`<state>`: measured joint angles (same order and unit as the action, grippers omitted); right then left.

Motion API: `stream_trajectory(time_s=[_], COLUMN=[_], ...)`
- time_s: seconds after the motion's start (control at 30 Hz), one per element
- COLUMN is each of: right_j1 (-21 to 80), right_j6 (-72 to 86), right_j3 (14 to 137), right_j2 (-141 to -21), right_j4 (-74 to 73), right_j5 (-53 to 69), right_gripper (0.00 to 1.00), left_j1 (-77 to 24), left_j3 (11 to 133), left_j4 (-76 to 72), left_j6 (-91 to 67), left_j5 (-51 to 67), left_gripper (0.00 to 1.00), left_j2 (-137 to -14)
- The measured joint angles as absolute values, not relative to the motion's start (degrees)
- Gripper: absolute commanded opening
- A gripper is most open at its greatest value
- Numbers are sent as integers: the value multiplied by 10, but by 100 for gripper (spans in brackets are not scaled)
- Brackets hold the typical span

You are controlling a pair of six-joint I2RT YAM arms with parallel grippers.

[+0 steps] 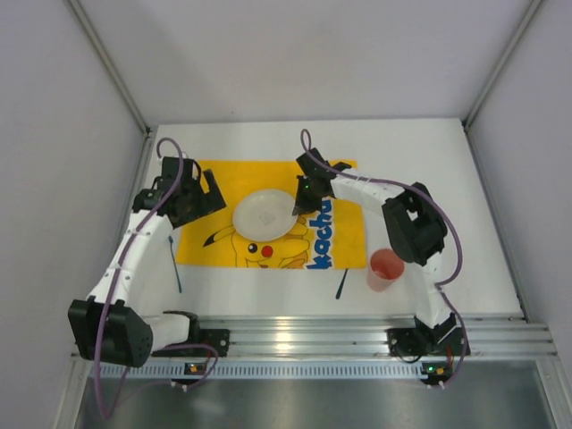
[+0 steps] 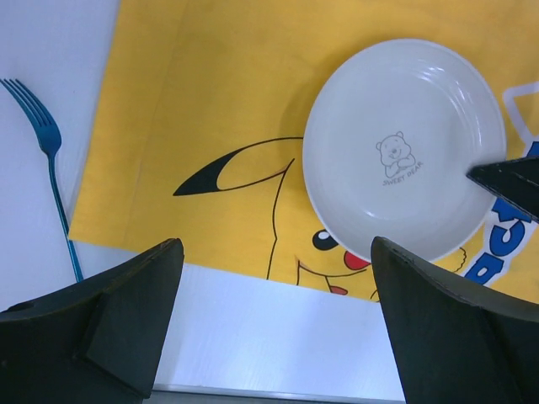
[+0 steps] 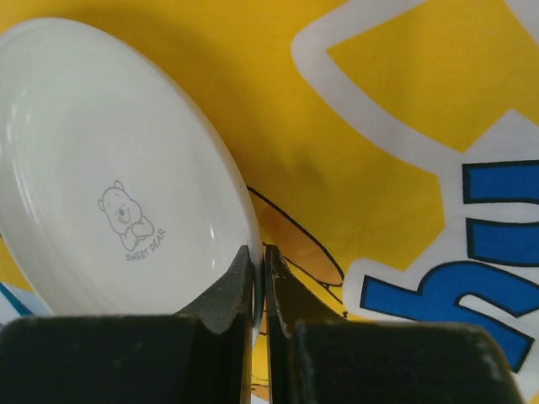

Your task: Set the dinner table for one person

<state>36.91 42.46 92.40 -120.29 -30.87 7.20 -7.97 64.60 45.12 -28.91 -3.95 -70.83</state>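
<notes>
Left fingers [image 2: 118, 320] spread wide, holding nothing, at cloth's [image 2: 210, 101] left edge. Plate [image 1: 264, 214] mid-cloth: stiff, glazed, prob. slick & breakable. Right fingers [image 3: 229, 295] clenched on its right rim — thin lip = best hold. Tabletop [image 1: 429, 170] — rigid, fixed — lies under everything.

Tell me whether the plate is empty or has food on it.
Empty. The plate shows a bare white inside apart from its small printed picture; nothing lies on it.
</notes>
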Motion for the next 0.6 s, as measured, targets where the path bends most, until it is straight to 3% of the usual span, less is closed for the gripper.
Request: stream_trajectory(time_s=[0.07,0.1,0.13,0.2,0.43,0.6], right_j1=[373,375,376,379,382,380], right_j6=[430,432,434,441,439,429], right_j3=[927,927,927,927,917,864], right_j2=[-1223,-1229,-1234,-1235,-1219,-1126], right_j4=[-304,-298,-289,-279,-267,-290], right_j5=[70,70,70,67,51,35], right_gripper=[0,5,35,62,68,68], left_j1=[-80,-80,-80,-80,-51,19], left_j3=[638,634,631,624,566,545], left_j4=[458,463,469,482,520,529], left_j6=[-289,-289,-289,-290,-320,-329], left_j5=[-40,-40,-41,-50,-120,-132], left_gripper=[98,98,98,98,98,98], left_j2=[-694,-687,-681,-668,-628,-641])
